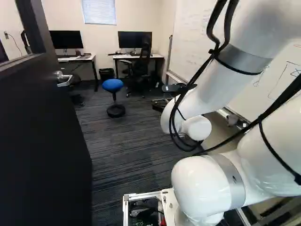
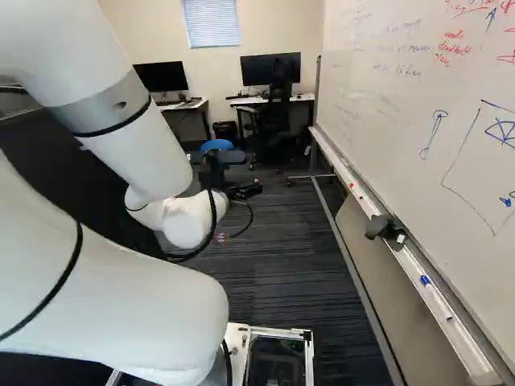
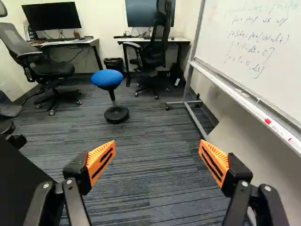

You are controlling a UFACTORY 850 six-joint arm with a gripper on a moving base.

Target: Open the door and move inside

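Left base view shows the carpeted floor (image 1: 127,146) running ahead of me into the room, and I judge the opening part done: what remains is to drive inside. The whiteboard (image 2: 418,96) flanks that route on the right, its ledge (image 2: 434,301) jutting along the way. The dark door (image 1: 42,146), my task's thing, stands open close along my left, its silver handle (image 1: 63,78) well short of the far desks. My white arm (image 1: 214,87) reaches forward between door and whiteboard.

What worries me most is the door: if nothing props it, it could swing back against my base frame (image 1: 141,195) or forearm as I roll in. Driving too far left would scrape its edge; swerving right to avoid that could run the arm into the ledge or the base into the whiteboard's foot (image 3: 183,102). The loose black cables (image 1: 181,136) hanging off my arm might snag on the handle if I swing left.

My best room is the strip of carpet straight ahead, between those two edges. Farther in, the office chair (image 3: 153,42) and the blue stool (image 3: 107,78) bound it, so I should stop short of them. My gripper (image 3: 157,145) is spread wide, its orange pads (image 3: 101,160) well apart with nothing between them.
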